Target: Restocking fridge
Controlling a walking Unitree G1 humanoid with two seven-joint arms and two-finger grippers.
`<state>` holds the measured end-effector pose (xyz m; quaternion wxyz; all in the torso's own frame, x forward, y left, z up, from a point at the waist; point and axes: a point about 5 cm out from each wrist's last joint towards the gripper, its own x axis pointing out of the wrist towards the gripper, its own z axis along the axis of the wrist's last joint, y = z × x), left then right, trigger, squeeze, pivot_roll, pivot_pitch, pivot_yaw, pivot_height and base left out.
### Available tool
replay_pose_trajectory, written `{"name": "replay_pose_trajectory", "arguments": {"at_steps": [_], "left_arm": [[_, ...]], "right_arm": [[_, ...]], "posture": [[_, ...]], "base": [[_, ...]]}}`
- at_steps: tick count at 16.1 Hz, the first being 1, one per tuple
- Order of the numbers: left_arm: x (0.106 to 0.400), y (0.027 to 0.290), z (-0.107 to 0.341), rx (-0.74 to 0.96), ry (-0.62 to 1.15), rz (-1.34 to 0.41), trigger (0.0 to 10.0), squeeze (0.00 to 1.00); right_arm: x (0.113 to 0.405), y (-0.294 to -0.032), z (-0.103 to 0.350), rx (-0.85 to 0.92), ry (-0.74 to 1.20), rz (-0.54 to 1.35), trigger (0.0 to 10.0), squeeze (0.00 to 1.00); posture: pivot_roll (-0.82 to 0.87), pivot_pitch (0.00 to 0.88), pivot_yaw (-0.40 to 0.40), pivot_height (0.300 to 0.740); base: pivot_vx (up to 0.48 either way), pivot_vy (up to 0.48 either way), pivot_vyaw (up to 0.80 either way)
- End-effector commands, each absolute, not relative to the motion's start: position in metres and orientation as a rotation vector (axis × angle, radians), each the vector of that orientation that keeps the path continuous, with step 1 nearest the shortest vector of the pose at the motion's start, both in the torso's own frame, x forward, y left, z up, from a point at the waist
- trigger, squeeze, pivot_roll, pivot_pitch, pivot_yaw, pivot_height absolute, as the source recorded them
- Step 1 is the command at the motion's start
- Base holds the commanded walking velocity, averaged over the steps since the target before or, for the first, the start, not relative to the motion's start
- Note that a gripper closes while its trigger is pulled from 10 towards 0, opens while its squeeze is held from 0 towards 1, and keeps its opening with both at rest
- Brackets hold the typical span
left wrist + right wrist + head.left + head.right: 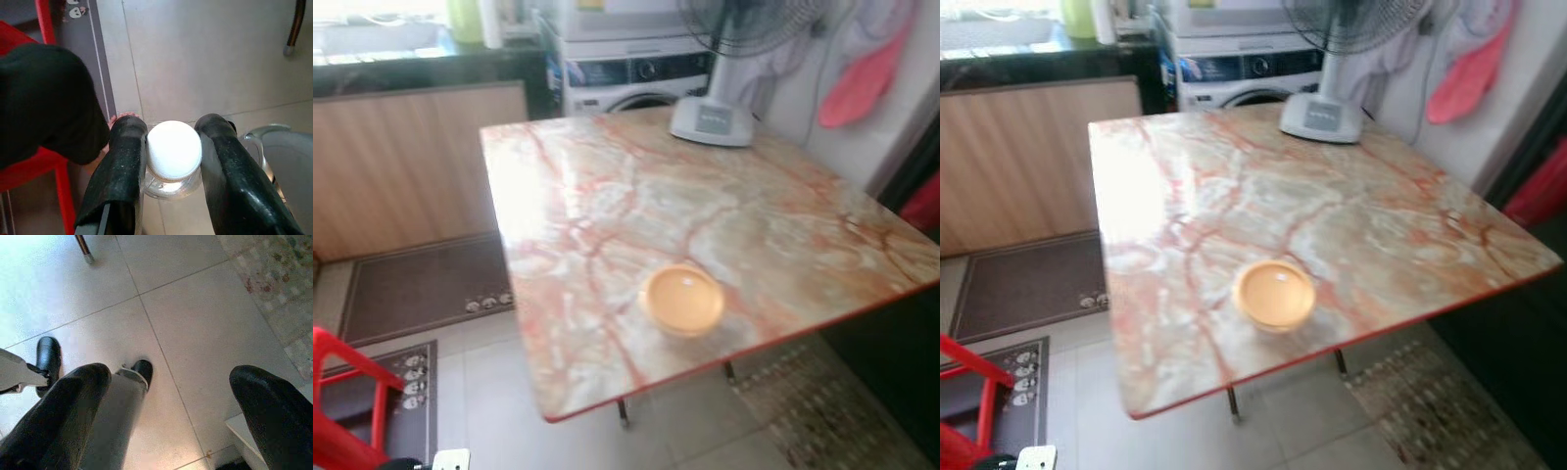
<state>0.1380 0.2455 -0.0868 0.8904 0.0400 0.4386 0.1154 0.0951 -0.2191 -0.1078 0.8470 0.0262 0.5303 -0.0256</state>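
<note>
Left wrist view: left tool pinching white-capped bottle; right tool spread, idle.

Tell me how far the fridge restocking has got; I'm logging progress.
Nothing looks stocked yet. The left end effector grips a clear white-capped bottle above the floor; the right end effector hangs open. An orange lidded container waits on the marble table.

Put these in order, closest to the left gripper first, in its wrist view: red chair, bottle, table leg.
1. Bottle, held in the left gripper.
2. Red chair, just beside the gripper.
3. Table leg, far away across the floor.
</note>
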Motion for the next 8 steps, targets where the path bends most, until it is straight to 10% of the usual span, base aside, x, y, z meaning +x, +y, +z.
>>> {"name": "replay_pose_trajectory", "arguments": {"at_steps": [1, 8], "left_arm": [[0.1372, 0.2438, -0.0881, 0.063, 0.922, 0.247, 10.0, 0.00], [0.1345, 0.2525, -0.0868, 0.097, 0.934, 0.261, 10.0, 0.00]], "right_arm": [[0.0941, -0.2197, -0.1078, 0.057, 1.114, -0.063, 10.0, 0.00], [0.0939, -0.2186, -0.1083, 0.060, 1.121, -0.062, 10.0, 0.00]], "posture": [[0.15, 0.000, -0.045, 0.740], [0.16, 0.000, -0.042, 0.740]], "base": [[0.000, 0.345, 0.00], [0.000, 0.140, -0.11]]}}
